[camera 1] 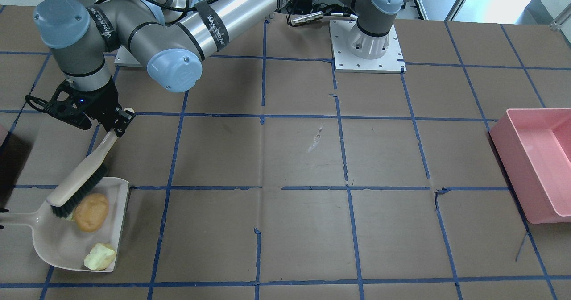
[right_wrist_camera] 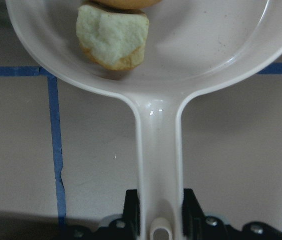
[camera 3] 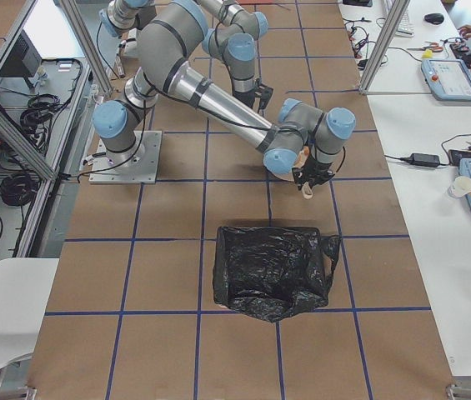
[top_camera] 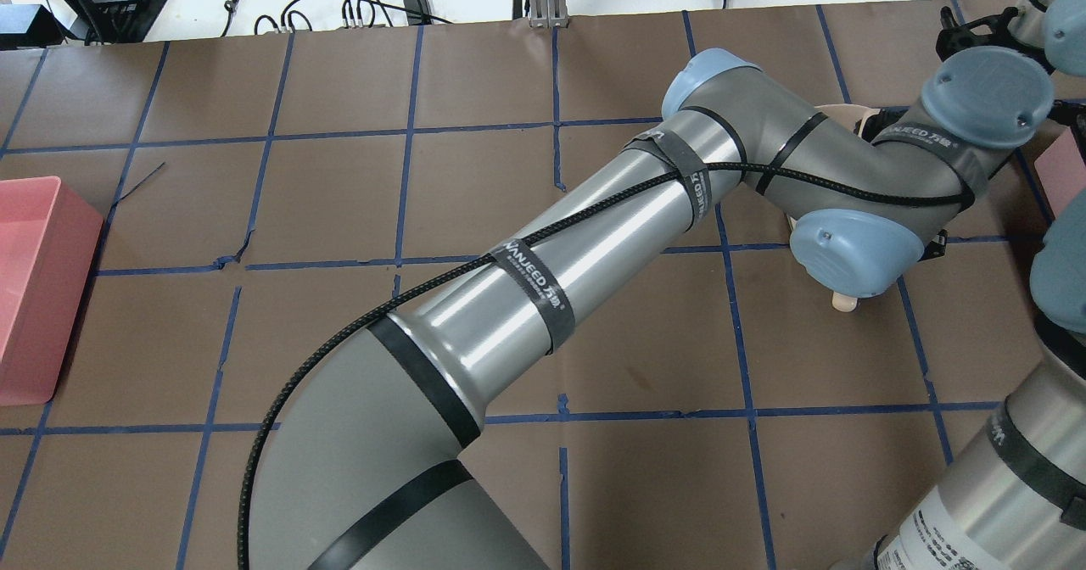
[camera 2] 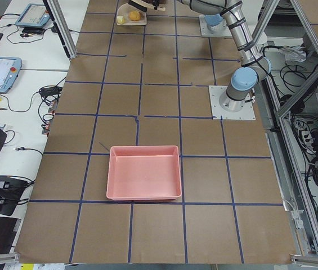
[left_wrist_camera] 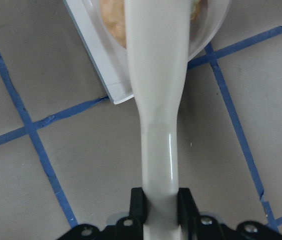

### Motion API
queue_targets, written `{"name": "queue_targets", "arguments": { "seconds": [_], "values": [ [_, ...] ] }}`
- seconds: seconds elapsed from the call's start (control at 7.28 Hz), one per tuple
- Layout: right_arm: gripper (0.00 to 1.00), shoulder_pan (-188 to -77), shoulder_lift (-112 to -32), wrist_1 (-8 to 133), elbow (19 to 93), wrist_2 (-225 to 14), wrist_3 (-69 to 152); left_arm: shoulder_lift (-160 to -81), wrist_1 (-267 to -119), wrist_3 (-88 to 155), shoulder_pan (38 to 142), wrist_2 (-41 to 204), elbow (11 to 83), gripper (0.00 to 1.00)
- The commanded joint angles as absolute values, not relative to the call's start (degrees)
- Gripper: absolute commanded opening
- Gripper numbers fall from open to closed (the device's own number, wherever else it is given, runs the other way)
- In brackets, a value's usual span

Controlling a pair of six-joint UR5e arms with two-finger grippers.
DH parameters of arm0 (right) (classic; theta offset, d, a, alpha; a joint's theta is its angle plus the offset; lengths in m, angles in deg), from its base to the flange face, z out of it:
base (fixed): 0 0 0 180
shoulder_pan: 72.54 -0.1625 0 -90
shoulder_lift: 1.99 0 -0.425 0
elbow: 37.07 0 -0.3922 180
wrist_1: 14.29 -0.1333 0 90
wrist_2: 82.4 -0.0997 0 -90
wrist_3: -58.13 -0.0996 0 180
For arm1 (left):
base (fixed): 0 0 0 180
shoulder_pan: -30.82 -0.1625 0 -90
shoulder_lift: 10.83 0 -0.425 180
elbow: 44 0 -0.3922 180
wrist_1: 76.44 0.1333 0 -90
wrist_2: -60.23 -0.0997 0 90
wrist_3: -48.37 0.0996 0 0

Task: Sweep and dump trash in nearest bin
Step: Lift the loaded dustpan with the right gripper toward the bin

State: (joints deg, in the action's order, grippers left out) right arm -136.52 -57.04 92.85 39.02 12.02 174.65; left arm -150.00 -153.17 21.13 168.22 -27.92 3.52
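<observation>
A white dustpan lies on the table and holds the trash: a rounded golden lump and a torn bread chunk. A third piece is mostly hidden under the brush. My left gripper has crossed to this side and is shut on the handle of a white brush, whose bristles rest in the pan against the lump. The left wrist view shows the fingers clamping the handle. My right gripper is shut on the dustpan handle. A thin pink sliver of the bin shows nearby.
A large pink tub stands at the opposite end of the table. A black bag lies close to the dustpan. The left arm's long forearm spans the table's middle. Blue tape lines grid the brown surface.
</observation>
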Motion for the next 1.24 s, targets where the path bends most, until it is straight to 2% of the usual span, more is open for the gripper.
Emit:
{"name": "queue_targets", "arguments": {
  "seconds": [0.0,0.69,0.82,1.1],
  "values": [
    [0.0,-135.8,-57.4,92.8,38.9,10.7,174.9,-145.9,-156.9,21.2,164.0,-28.5,7.0,0.01],
    [0.0,-127.9,-60.0,88.5,38.3,-8.2,174.5,-135.7,-164.1,26.5,153.8,-33.5,16.3,0.01],
    [0.0,-127.2,-62.6,87.8,38.5,-9.4,174.4,-132.5,-165.5,26.6,152.2,-33.9,19.4,0.01],
    [0.0,-116.6,-67.1,81.6,37.7,-14.4,173.7,-125.5,-166.3,26.8,149.7,-36.4,28.3,0.01]
  ]
}}
